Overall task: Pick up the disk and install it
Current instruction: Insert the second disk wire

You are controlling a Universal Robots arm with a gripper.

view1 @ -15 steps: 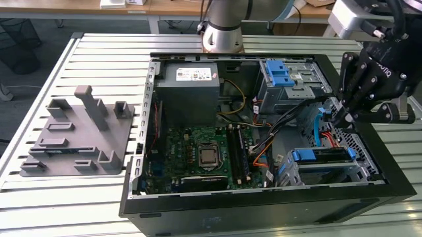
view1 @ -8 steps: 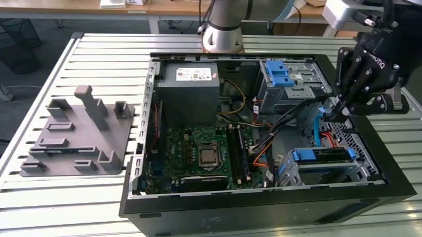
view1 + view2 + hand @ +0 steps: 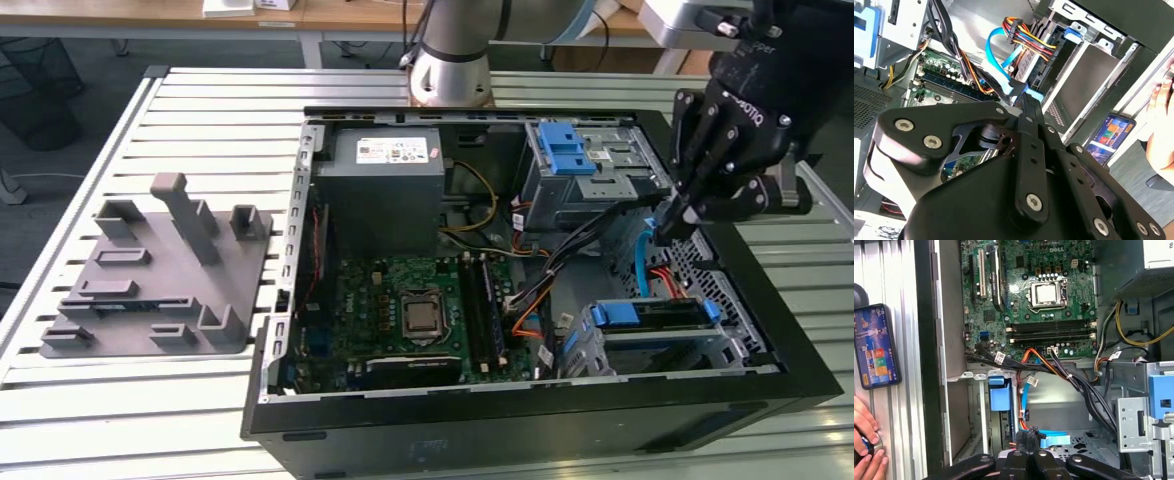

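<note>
Pincer (image 3: 671, 222) inside computer case (image 3: 747, 395), disk (image 3: 650, 313) bayed

- A robotics lab or test workshop: an opened computer case (image 3: 534, 290) lies on a slatted aluminium bench (image 3: 160, 400).
- A grey parts fixture (image 3: 154, 275) sits beside it.
- Wooden desks (image 3: 267, 15) stand behind.
</note>
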